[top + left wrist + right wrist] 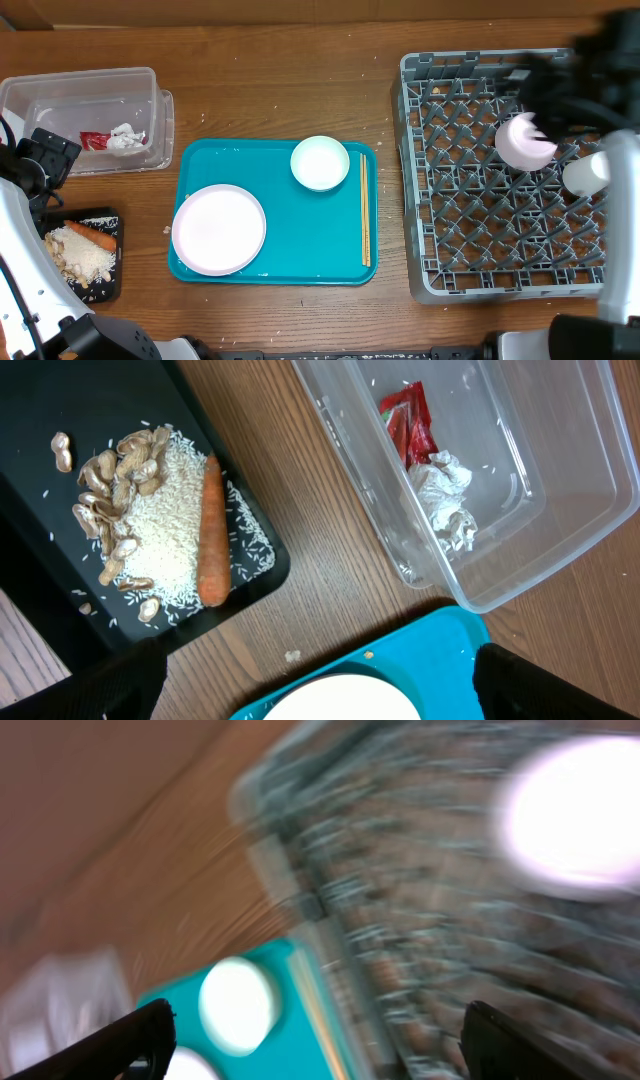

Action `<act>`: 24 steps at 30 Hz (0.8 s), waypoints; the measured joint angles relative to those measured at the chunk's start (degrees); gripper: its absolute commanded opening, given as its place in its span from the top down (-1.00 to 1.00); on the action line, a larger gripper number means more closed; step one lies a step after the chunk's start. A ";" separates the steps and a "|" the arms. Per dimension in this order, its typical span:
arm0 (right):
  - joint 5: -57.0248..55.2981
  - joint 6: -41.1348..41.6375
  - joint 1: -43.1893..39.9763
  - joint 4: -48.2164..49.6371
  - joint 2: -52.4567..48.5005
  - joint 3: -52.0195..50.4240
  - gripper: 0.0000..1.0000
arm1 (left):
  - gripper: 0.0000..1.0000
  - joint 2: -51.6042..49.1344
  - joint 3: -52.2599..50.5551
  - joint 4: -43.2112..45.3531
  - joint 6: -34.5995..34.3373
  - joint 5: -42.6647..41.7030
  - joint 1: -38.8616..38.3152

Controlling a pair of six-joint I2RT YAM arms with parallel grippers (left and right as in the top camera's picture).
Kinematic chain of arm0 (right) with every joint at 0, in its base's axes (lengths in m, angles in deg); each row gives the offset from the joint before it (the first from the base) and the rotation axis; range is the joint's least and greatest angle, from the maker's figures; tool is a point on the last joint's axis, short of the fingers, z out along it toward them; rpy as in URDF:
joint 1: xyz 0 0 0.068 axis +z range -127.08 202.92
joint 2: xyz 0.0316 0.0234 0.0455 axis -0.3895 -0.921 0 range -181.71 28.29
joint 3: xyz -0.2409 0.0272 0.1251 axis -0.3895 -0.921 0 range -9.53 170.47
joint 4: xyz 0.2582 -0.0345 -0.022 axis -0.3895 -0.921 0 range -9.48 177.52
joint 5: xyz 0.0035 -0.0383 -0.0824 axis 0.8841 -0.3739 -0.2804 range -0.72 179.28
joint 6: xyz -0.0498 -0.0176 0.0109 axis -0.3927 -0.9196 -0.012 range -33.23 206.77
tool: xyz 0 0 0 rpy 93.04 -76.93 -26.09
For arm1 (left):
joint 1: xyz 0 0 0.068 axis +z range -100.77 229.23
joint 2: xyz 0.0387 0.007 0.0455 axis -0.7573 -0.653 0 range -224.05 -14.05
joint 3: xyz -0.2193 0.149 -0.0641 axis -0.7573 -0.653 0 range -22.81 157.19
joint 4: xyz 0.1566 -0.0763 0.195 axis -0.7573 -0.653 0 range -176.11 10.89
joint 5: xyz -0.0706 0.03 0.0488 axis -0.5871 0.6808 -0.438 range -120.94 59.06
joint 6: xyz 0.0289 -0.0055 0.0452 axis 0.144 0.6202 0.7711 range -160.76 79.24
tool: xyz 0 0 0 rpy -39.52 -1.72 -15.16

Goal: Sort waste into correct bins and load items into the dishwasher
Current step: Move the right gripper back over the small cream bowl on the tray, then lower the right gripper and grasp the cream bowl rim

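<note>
Our left pincer (320,682) gapes wide and empty over the worktop (330,590), between the two bins.
Up and left of it we see the black tray (50,560) carrying the food scraps (165,510) and the carrot (210,530). Up and right sits the clear tub (570,540) with the red wrapper (410,420) and the napkin (445,500), all apart from the fingers. The right wrist view is badly blurred, yet the right pincer (330,1040) shows wide and empty above the grey rack (430,920). Overhead gives us clearly what that blur hides: the large plate (218,229), bowl (319,162) and chopsticks (365,210) on the teal serving tray (280,255), and a white dish (527,142) in the rack.
</note>
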 measured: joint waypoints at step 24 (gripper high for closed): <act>-15.52 0.94 44.02 16.98 -31.45 -1.51 -0.45 | -0.99 0.00 0.00 0.00 0.00 0.00 0.00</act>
